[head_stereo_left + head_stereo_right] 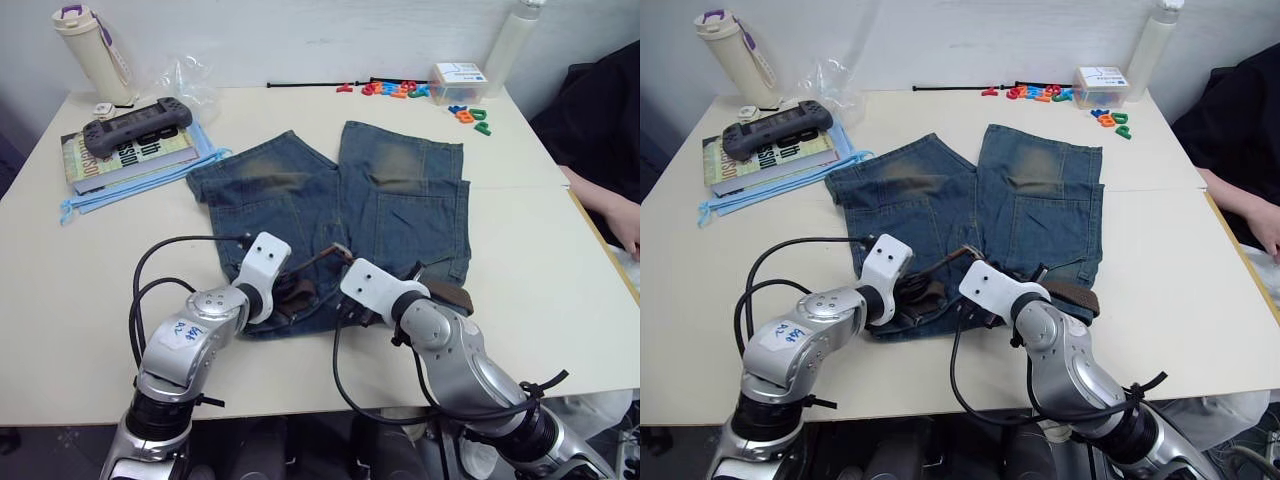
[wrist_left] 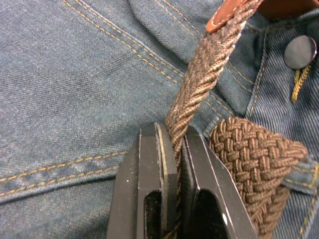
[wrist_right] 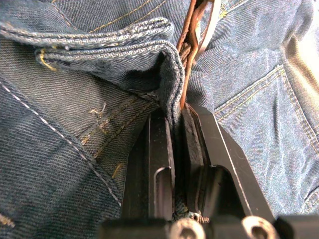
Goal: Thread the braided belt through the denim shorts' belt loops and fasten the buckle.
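Both grippers pinch at the waistband of one pair of denim shorts [image 1: 390, 200]: left gripper [image 2: 172, 149] clamps the single braided belt [image 2: 204, 64], right gripper [image 3: 174, 119] clamps a denim fold beside the buckle [image 3: 202, 25].

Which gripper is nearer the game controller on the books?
Left. The left gripper works at the denim shorts' waistband on the controller's side; the right gripper sits further across, past the left one.

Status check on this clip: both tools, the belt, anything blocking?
Left tool shut on braided belt. Right tool pinching a denim shorts fold with the belt. Belt unfastened at the waistband. No obstruction.
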Controlling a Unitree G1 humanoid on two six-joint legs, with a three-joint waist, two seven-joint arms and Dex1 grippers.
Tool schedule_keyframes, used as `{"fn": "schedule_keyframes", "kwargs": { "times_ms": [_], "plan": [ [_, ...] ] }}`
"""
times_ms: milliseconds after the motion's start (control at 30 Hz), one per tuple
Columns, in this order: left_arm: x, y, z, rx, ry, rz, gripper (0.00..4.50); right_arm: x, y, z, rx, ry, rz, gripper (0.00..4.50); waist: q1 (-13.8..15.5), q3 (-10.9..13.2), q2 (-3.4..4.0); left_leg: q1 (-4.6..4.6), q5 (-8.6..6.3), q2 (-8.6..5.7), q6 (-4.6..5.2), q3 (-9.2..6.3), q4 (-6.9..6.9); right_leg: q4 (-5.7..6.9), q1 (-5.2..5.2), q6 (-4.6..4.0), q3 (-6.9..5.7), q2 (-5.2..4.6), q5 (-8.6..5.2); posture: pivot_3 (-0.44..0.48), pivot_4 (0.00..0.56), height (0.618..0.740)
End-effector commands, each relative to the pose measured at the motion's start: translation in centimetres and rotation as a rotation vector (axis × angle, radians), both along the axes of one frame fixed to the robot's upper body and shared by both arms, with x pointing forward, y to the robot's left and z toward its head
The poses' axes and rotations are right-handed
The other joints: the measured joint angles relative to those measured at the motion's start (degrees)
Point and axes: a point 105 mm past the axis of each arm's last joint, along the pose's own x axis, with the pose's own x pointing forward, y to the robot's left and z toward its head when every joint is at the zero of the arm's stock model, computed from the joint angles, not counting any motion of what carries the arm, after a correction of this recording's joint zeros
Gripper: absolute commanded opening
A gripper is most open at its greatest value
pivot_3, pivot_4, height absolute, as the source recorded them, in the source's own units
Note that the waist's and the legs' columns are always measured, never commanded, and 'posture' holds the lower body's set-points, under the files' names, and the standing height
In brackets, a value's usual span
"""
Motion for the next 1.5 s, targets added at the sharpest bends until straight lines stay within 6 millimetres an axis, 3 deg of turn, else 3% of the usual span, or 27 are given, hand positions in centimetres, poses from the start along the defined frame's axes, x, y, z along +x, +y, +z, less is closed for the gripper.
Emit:
{"fn": "schedule_keyframes", "kwargs": {
  "times_ms": [33,400,900,1267,1500],
  "plan": [
    [0.1,-0.2,-0.4,0.006,0.012,-0.001,0.0,-0.5,1.0,0.6,0.013,-0.017,0.052,0.02,0.0,0.0,0.0,0.0,0.0,0.0,0.0,0.0,0.0,0.0,0.0,0.0,-0.01,0.0,0.0,0.0,0.15,0.717],
    [-1.4,1.1,-1.5,0.083,0.041,-0.026,0.0,-0.1,0.5,0.8,0.033,-0.017,0.02,0.02,-0.3,0.0,0.0,0.03,0.0,0.01,-0.01,0.01,-0.02,0.01,-0.01,0.0,0.01,0.02,0.0,0.0,0.15,0.717],
    [-1.1,2.3,-2.0,0.075,0.079,0.061,0.0,-0.1,0.7,1.1,0.028,-0.026,0.036,0.02,-0.3,0.0,0.0,0.05,0.0,0.03,-0.02,0.01,-0.03,0.0,-0.02,-0.01,0.05,0.04,0.0,0.0,0.15,0.717],
    [-0.4,1.0,-2.3,0.049,0.085,0.048,0.0,-0.3,1.0,1.3,0.026,-0.031,0.057,0.02,-0.1,-0.1,-0.01,0.09,0.0,0.04,-0.02,0.01,-0.02,0.02,0.02,-0.01,0.06,0.02,0.0,0.0,0.15,0.717],
    [0.4,-1.0,-0.6,-0.016,0.029,0.01,0.0,-0.6,1.4,0.9,0.02,-0.015,0.079,0.02,0.1,-0.1,-0.02,0.1,0.0,0.02,-0.02,0.01,0.0,0.02,0.06,-0.01,0.04,-0.01,0.0,0.0,0.15,0.717]
  ]
}}
